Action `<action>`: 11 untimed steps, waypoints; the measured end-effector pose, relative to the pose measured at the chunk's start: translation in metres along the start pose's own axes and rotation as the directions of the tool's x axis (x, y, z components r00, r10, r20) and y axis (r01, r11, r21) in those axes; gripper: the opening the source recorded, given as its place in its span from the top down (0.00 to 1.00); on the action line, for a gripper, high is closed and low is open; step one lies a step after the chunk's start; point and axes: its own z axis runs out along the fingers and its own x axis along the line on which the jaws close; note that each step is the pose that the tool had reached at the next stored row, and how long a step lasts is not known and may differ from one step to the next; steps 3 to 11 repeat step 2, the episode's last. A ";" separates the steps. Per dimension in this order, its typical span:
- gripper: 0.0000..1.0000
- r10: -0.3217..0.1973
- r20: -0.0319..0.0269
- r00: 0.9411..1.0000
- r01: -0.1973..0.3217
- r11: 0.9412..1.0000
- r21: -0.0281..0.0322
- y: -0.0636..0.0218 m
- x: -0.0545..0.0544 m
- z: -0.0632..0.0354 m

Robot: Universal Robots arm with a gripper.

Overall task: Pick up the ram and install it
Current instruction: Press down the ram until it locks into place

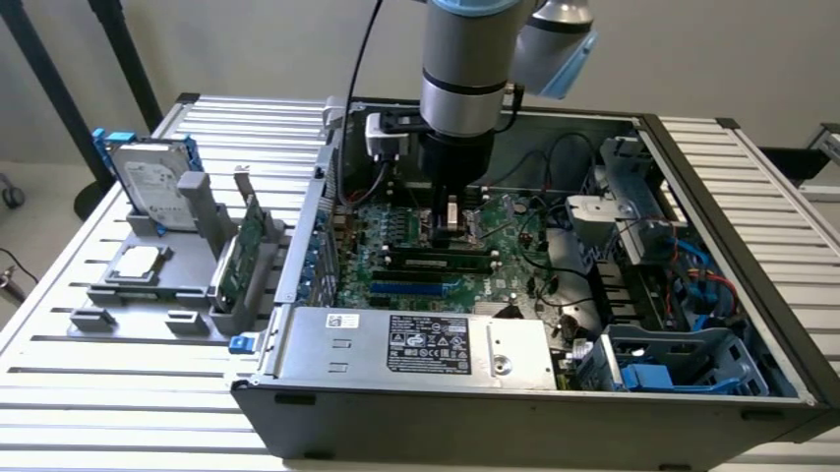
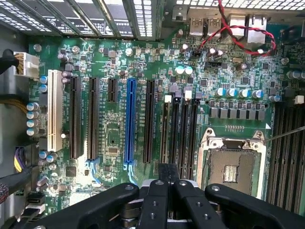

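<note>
- The gripper hangs low inside the open computer case, just above the motherboard, with the arm's grey wrist column straight above it.
- In the wrist view the gripper has its black fingers drawn close together, holding nothing between them.
- The gripper sits directly over the group of long black memory slots beside the CPU socket.
- In the exterior view a ram stick, green with dark chips, lies along the slots just in front of the gripper, toward the power supply.
- The blue expansion slot and the white slot lie on the other side of the memory slots from the socket, both bare.
- Red and black twisted wires loop near the rear ports.
- On the slatted table, at the exterior view's left, a grey fixture holds a hard drive upright and a green expansion card on edge.
</note>
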 end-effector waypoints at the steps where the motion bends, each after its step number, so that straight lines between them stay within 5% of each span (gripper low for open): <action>1: 0.89 0.000 0.000 1.000 0.000 1.000 0.000 0.0000 0.000 0.0000; 11: 0.89 0.000 0.000 1.000 0.000 1.000 0.000 0.0000 0.000 0.0000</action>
